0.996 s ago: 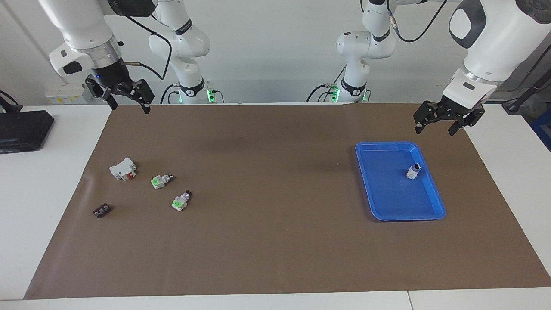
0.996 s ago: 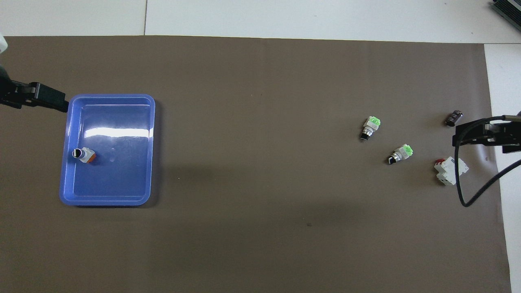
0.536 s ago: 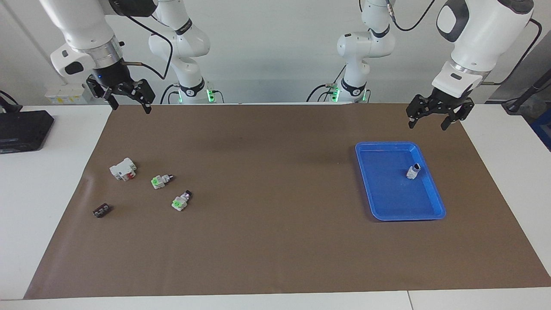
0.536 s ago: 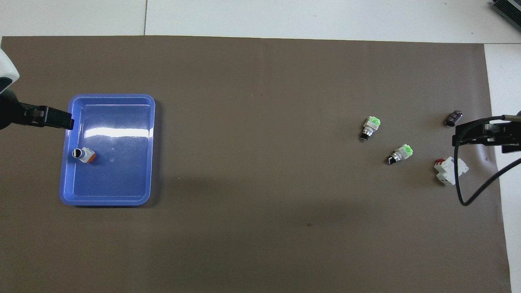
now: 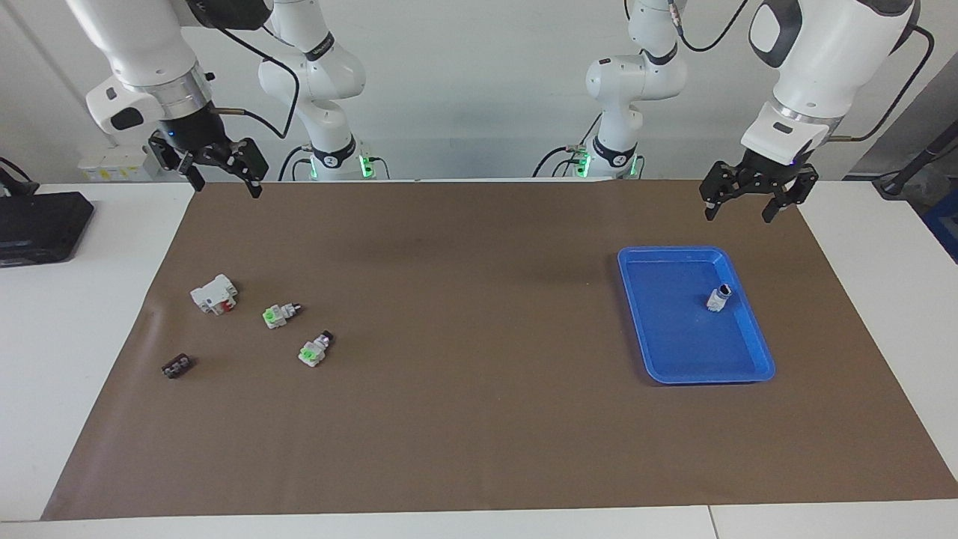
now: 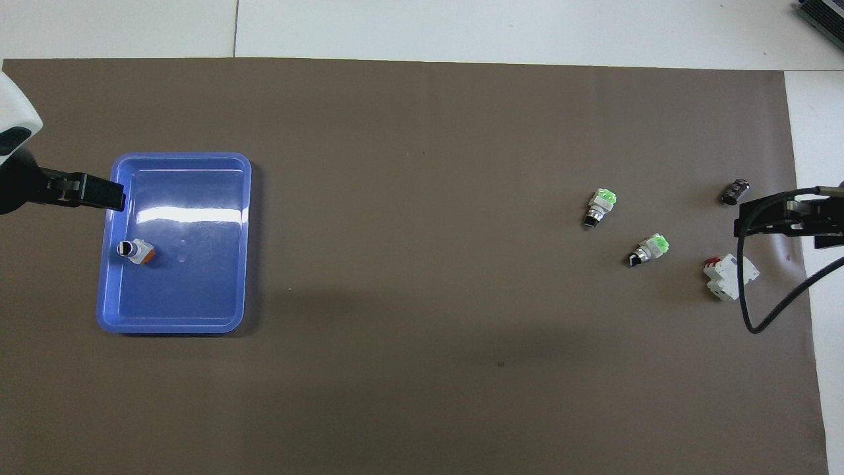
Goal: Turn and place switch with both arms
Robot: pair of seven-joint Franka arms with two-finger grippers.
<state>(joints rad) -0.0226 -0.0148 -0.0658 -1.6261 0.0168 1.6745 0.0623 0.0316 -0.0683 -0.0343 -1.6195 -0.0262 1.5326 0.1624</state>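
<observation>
One switch [image 5: 718, 297] in one blue tray [image 5: 673, 370], two green-tipped switches [image 5: 280, 314], both grippers' jaws spread, empty.

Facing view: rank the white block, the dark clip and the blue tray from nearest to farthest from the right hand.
From the right hand:
1. White block, right arm's end, nearest the robots.
2. Dark clip, same end, farther from the robots.
3. Blue tray, left arm's end.

left end effector [image 5: 737, 202] shifted inward above tray's [image 5: 756, 371] rim.
</observation>
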